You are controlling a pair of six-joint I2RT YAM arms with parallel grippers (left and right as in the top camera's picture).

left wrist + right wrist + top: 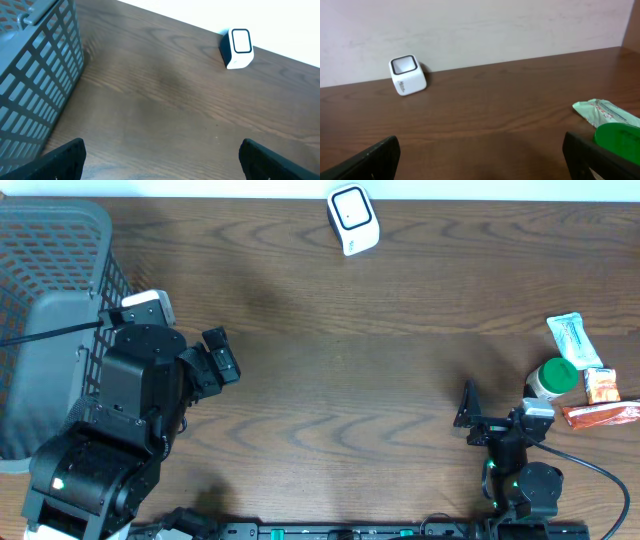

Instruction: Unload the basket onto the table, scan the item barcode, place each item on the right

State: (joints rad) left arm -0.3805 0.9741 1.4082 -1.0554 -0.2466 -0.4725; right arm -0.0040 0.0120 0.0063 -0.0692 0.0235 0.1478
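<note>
The white barcode scanner (353,218) stands at the table's far edge, also seen from the left wrist (239,47) and the right wrist (407,75). The items lie at the right: a white bottle with a green cap (553,378) (619,140), a pale green packet (574,340) (605,112), a small orange packet (601,385) and a long orange packet (600,415). My right gripper (500,412) (482,160) is open just left of the bottle, holding nothing. My left gripper (222,357) (162,162) is open over bare wood beside the basket.
A grey mesh basket (50,280) (35,75) fills the far left corner, partly under the left arm. Brown wood table (350,380) spans between the two arms. A pale wall rises behind the scanner.
</note>
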